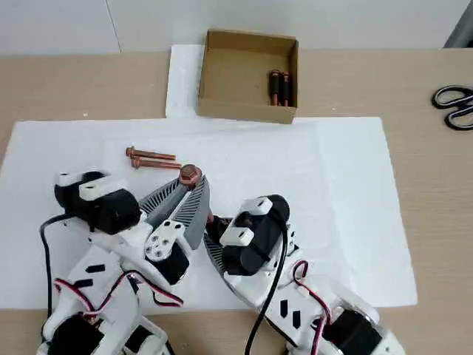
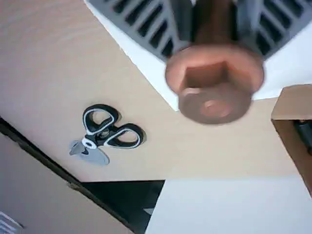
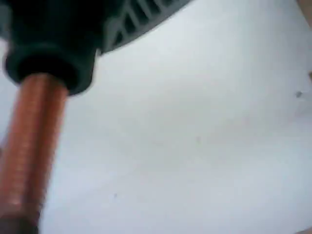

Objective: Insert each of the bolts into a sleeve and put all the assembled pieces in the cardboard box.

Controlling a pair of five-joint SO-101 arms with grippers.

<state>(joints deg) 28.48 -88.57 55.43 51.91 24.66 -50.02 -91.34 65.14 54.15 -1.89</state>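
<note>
My left gripper (image 1: 190,186) is shut on a copper bolt (image 1: 190,175) over the white sheet, hex head up; the head (image 2: 214,85) sits close between the grey fingers (image 2: 141,19). Just beside it, my right gripper (image 1: 212,224) is shut on a black sleeve (image 3: 48,53), and the bolt's threaded shaft (image 3: 27,146) sticks out of the sleeve's end. Two loose bolts (image 1: 151,158) lie side by side on the sheet beyond the left gripper. The cardboard box (image 1: 222,70) stands at the back with two assembled pieces (image 1: 279,87) inside, against its right wall.
A white paper sheet (image 1: 332,192) covers the middle of the wooden table. Scissors (image 1: 454,106) lie at the far right edge, also seen as scissors (image 2: 105,134) in the left wrist view. Both arm bodies crowd the front edge.
</note>
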